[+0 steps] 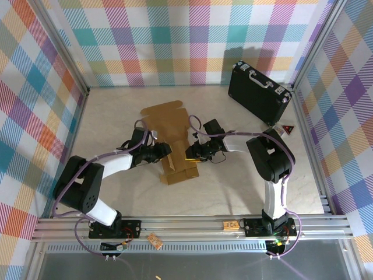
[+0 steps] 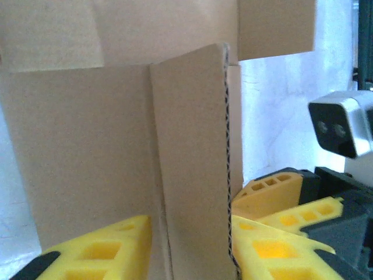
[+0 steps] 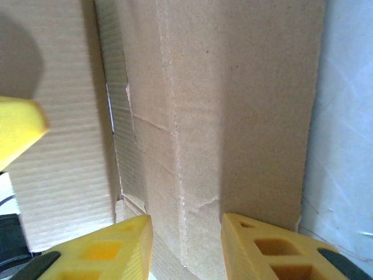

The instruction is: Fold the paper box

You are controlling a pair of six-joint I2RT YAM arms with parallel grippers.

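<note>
One brown corrugated cardboard paper box (image 1: 166,119) lies on the bench (image 1: 116,116) between my two end effectors. The left end effector (image 2: 189,233) is closing on a raised flap (image 2: 192,146). The right end effector (image 3: 183,224) is part open at the opposite wall (image 3: 245,116). Uneven pulling could tear a crease. One black hard case (image 1: 259,93) sits beyond the right one.

Paper box (image 1: 173,140) matt corrugated cardboard; table (image 1: 116,116) smooth, marbled.

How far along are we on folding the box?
Early. Done: little; the paper box is mostly a flat sheet on the table. In hand: nothing yet; the left gripper is closing on one side flap raised upright, and the right gripper is part open at the opposite side. Left: the far panel lies flat, so side walls and lid are unformed.
</note>
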